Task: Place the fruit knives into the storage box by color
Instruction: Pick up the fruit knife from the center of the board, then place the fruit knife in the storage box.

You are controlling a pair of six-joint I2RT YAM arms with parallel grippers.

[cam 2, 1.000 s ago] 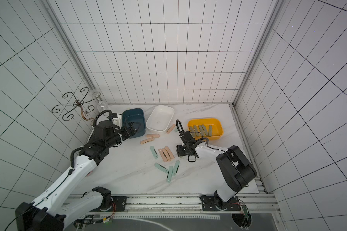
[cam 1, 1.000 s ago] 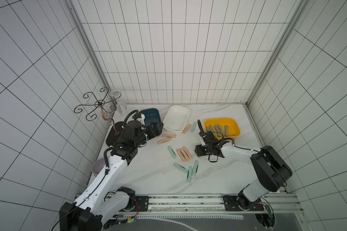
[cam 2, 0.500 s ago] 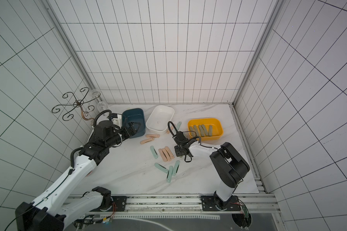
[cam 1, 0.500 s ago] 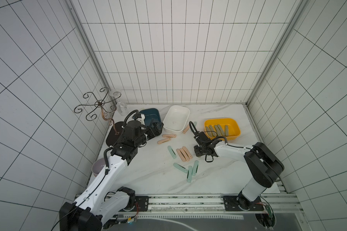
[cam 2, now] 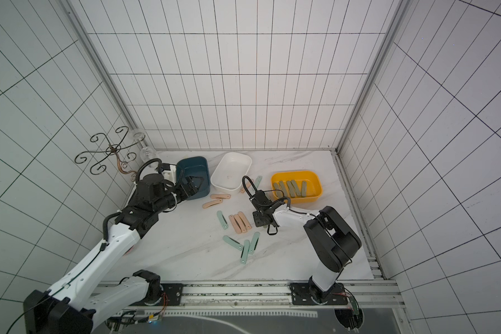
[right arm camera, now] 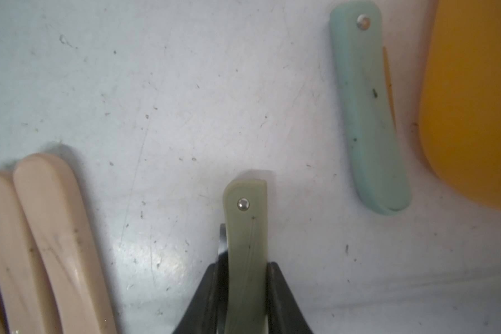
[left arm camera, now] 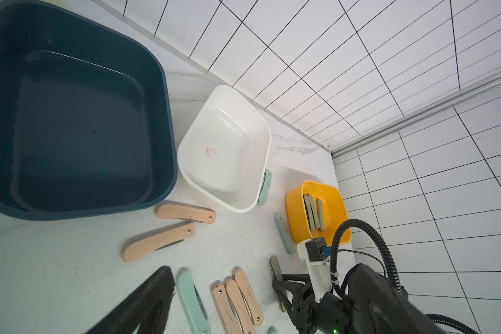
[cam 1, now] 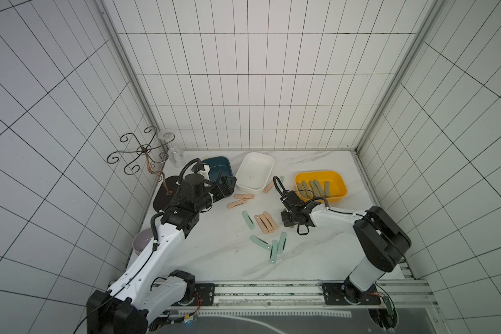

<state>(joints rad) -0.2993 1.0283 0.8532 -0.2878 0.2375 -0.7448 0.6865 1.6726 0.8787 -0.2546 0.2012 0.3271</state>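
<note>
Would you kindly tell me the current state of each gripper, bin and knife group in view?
Right gripper, shut on the olive-grey knife.
Left gripper, open.
Blue bin, empty.
White bin, empty.
Yellow bin, holding olive-grey knives.
Peach-pink knives, loose on the table.
Mint-green knives, loose on the table.

The olive-grey knife (right arm camera: 245, 245), mint-green knife (right arm camera: 368, 115), peach-pink knives (right arm camera: 55, 237) and yellow box (right arm camera: 475, 101) are plain.
</note>
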